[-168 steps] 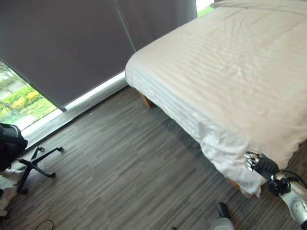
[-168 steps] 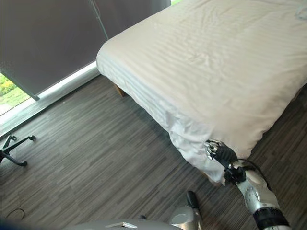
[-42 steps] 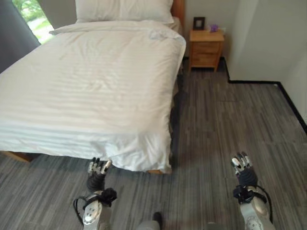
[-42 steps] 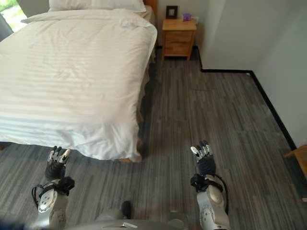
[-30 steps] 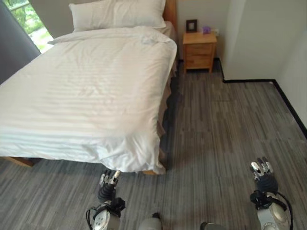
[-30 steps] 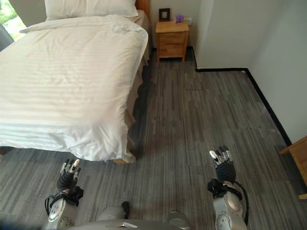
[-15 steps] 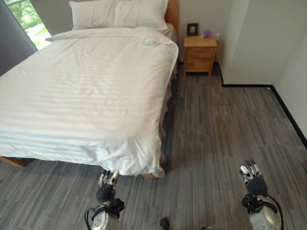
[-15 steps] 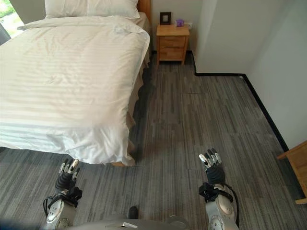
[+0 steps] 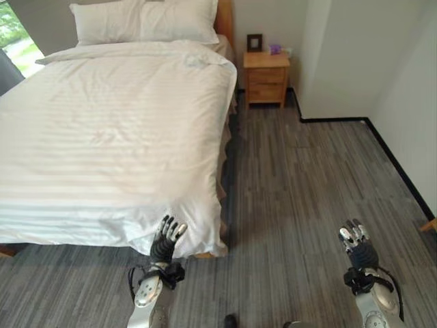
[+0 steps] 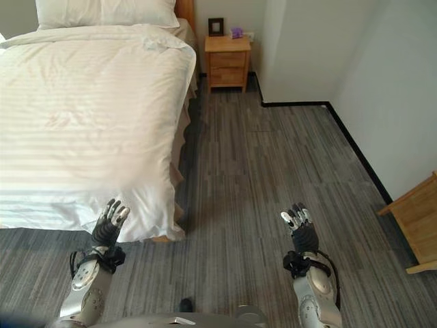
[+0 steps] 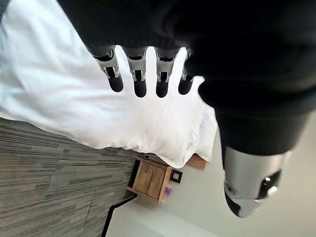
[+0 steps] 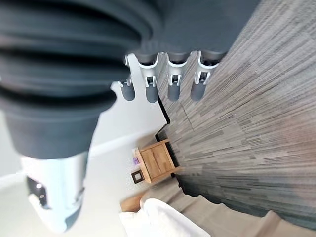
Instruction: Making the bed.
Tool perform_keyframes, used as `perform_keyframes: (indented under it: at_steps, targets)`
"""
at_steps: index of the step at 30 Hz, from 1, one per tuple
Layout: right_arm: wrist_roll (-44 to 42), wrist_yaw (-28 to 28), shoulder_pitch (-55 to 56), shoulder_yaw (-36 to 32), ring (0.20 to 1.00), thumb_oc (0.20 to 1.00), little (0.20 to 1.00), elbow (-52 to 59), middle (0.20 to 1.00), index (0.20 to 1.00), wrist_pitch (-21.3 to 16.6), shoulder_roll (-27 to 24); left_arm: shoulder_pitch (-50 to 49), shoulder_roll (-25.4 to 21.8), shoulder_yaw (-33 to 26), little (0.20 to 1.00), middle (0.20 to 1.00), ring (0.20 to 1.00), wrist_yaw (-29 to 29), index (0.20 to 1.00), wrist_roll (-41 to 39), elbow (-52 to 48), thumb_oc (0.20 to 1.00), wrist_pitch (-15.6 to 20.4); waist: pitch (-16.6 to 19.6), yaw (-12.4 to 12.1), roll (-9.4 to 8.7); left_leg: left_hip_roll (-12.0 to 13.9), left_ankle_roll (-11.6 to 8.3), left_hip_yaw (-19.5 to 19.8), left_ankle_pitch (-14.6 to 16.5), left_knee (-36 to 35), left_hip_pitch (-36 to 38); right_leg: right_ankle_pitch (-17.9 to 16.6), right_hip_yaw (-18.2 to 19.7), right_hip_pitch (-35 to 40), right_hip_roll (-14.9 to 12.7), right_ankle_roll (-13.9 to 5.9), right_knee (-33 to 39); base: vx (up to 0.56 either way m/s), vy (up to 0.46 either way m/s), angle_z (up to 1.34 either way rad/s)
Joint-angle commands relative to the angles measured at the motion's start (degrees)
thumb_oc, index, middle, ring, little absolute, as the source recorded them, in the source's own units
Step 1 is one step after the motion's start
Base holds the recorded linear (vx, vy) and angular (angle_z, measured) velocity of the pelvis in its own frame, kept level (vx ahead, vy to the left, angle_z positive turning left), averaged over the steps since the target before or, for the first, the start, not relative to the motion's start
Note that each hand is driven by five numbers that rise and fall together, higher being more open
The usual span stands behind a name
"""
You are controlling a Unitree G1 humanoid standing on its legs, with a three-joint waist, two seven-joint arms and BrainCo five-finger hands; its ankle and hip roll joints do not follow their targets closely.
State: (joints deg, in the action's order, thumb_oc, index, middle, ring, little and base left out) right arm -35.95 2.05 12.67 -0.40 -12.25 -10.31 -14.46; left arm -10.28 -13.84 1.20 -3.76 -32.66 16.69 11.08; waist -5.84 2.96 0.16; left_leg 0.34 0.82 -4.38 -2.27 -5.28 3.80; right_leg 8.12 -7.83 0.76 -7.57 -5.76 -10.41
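Note:
The bed's white striped duvet [image 9: 109,137] lies spread flat, with white pillows [image 9: 143,20] at the head. Its foot corner [image 9: 198,236] hangs down towards the floor, a little rumpled. My left hand [image 9: 166,239] is raised in front of that hanging edge with its fingers [image 11: 139,74] straight and open; whether they touch the cloth I cannot tell. My right hand [image 9: 356,246] hovers over the bare floor well to the right of the bed, its fingers [image 12: 170,81] straight and holding nothing.
A wooden nightstand [image 9: 266,78] with a small frame and a purple thing stands by the bed's head. A white wall corner [image 9: 341,55] juts out on the right. The corner of a wooden piece [image 10: 416,219] shows at far right. Grey plank floor [image 9: 300,178] runs alongside the bed.
The camera has shifted, so the bed sits further left in the picture. My left hand has risen up to the duvet's hanging foot edge. The right hand stays high over the floor.

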Motion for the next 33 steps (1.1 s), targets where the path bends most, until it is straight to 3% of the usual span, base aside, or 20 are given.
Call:
perform_keyframes:
  at_steps: [1,3,6,7,10,12,14,16,17,18,20,23,29,33]
  targets:
    - [3.7,-0.4,-1.0,0.4,1.0,1.0,1.0,2.6,1.0,1.0,-2.3,0.5,3.5,-2.7,-2.6,1.0,1.0,1.0,0.6,1.0,0.1,-1.7,1.0,2.7,-1.1,-0.1,-0.59,3.4,-2.51,-3.4,2.8,0.3,2.9,-14.1,-0.1,-4.2,-8.2,-4.59,1.7,-0.02,-0.244,-0.17]
    - [3.8,0.5,-1.1,0.4,1.0,1.0,1.0,2.0,1.0,1.0,-2.4,0.8,4.6,-2.8,-2.4,1.0,1.0,1.0,0.4,1.0,-0.9,-2.3,1.0,3.1,-0.6,-0.1,-0.84,4.7,-3.54,-3.8,2.6,0.3,3.1,-16.1,0.4,-3.5,-10.1,-5.27,3.8,0.01,-0.297,-0.21]
    - [2.2,0.6,-1.7,1.2,1.0,1.0,1.0,2.7,1.0,1.0,-2.7,1.2,5.3,-2.8,-2.6,1.0,1.0,1.0,-0.1,1.0,-2.5,-1.9,1.0,3.6,0.0,-0.4,-1.44,6.1,-4.73,-4.5,2.3,0.3,3.1,-16.2,0.2,-2.8,-10.2,-6.04,6.4,0.02,-0.316,-0.21]
    - [1.4,0.0,-2.4,1.9,1.0,1.0,1.0,2.6,1.0,1.0,-2.7,0.9,5.4,-2.7,-3.2,1.0,1.0,1.0,-0.2,1.0,-2.9,-2.0,1.0,3.9,0.8,-1.1,-1.91,8.3,-6.33,-5.0,1.3,0.3,2.9,-13.0,-0.6,-1.1,-8.1,-5.94,9.6,0.03,-0.43,-0.33]
    - [1.3,-0.3,-3.6,2.6,1.0,1.0,1.0,2.7,1.0,1.0,-2.8,-0.8,4.7,-2.4,-4.3,1.0,1.0,1.0,0.0,1.0,-4.3,-1.5,1.0,3.9,0.6,-1.7,-1.55,13.0,-8.67,-4.0,-1.9,1.6,1.8,-10.6,-0.7,0.4,-3.5,-3.8,11.4,0.02,-0.487,-0.18]
    - [-0.2,-1.2,-4.0,2.7,1.0,1.0,1.0,3.2,1.0,1.0,-3.4,-2.1,4.3,-1.1,-4.3,1.0,1.0,1.0,0.8,1.0,-6.2,-1.2,1.0,3.7,-0.4,-1.8,-1.36,15.9,-9.32,-1.9,-4.3,8.0,-0.8,-9.9,-1.8,2.5,-1.1,-1.93,13.1,-0.02,-0.438,-0.02]
    - [0.5,-0.8,-4.2,2.2,1.0,1.0,1.0,2.2,1.0,1.0,-3.1,-4.1,4.3,0.0,-3.0,1.0,1.0,1.0,1.6,1.0,-7.0,-0.7,1.0,3.2,-1.5,-2.3,-1.52,14.0,-8.47,1.2,-5.2,12.9,-2.9,-9.8,-2.4,3.6,-0.8,-0.81,13.8,0.0,-0.299,0.12]
    - [-2.0,-0.6,-4.4,1.1,1.0,1.0,1.0,1.8,1.0,1.0,-2.7,-4.1,3.6,0.6,-2.1,1.0,1.0,1.0,2.8,1.0,-7.9,-1.7,1.0,2.7,-2.1,-3.0,-2.17,8.6,-7.61,4.9,-3.0,14.6,-5.4,-9.5,-2.3,4.1,-1.0,-0.23,13.9,0.02,-0.207,0.15]
    - [-3.5,-1.0,-4.4,0.9,1.0,1.0,1.0,1.2,1.0,1.0,-2.6,-3.6,3.1,0.7,-2.0,1.0,1.0,1.0,3.2,1.0,-7.7,-1.8,1.0,2.4,-2.0,-3.1,-2.51,7.0,-7.02,4.4,-1.4,14.1,-5.7,-9.4,-2.3,4.4,-0.9,-0.18,14.1,0.03,-0.114,0.12]
    - [-3.5,-1.0,-4.4,0.9,1.0,1.0,1.0,1.2,1.0,1.0,-2.6,-3.6,3.1,0.7,-2.0,1.0,1.0,1.0,3.2,1.0,-7.7,-1.8,1.0,2.4,-2.0,-3.1,-2.51,7.0,-7.01,4.4,-1.4,14.1,-5.7,-9.4,-2.3,4.4,-0.9,-0.18,14.1,0.07,-0.15,0.03]
    - [-3.0,-1.5,-3.1,0.3,1.0,1.0,1.0,0.9,1.0,1.0,-2.2,-3.2,2.3,0.9,-1.8,1.0,1.0,1.0,3.6,1.0,-7.0,-0.8,1.0,2.1,-0.8,-3.1,-2.48,4.7,-5.25,0.4,-0.3,9.7,-5.1,-8.9,-2.6,4.8,0.3,0.24,14.2,0.11,-0.131,0.01]
    - [-2.8,-0.9,-2.9,0.5,1.0,1.0,1.0,0.6,1.0,1.0,-2.2,-2.5,3.0,1.0,-1.2,1.0,1.0,1.0,2.9,1.0,-7.2,-0.6,1.0,2.1,-0.1,-3.1,-1.96,0.8,-3.39,0.8,0.1,7.6,-5.4,-7.8,-2.5,4.7,1.5,0.56,13.6,0.09,-0.046,0.23]
    - [-2.6,-0.7,-3.1,1.3,1.0,1.0,1.0,-0.1,1.0,1.0,-2.4,-1.1,5.3,0.3,-0.2,1.0,1.0,1.0,2.3,1.0,-7.4,-1.6,1.0,2.7,0.6,-1.6,-1.29,0.0,-2.24,0.2,0.4,4.0,-2.7,-6.5,-2.3,4.2,1.7,0.61,10.8,0.09,0.052,0.07]
    - [-2.4,-1.3,-3.5,1.7,1.0,1.0,1.0,-0.1,1.0,1.0,-2.0,-0.5,4.7,-0.7,-1.4,1.0,1.0,1.0,1.8,1.0,-5.4,-1.8,1.0,2.6,1.2,-1.9,-1.44,-0.6,-1.51,0.1,0.9,2.2,-1.1,-6.3,-2.0,4.8,1.2,0.07,11.1,0.13,0.076,0.03]
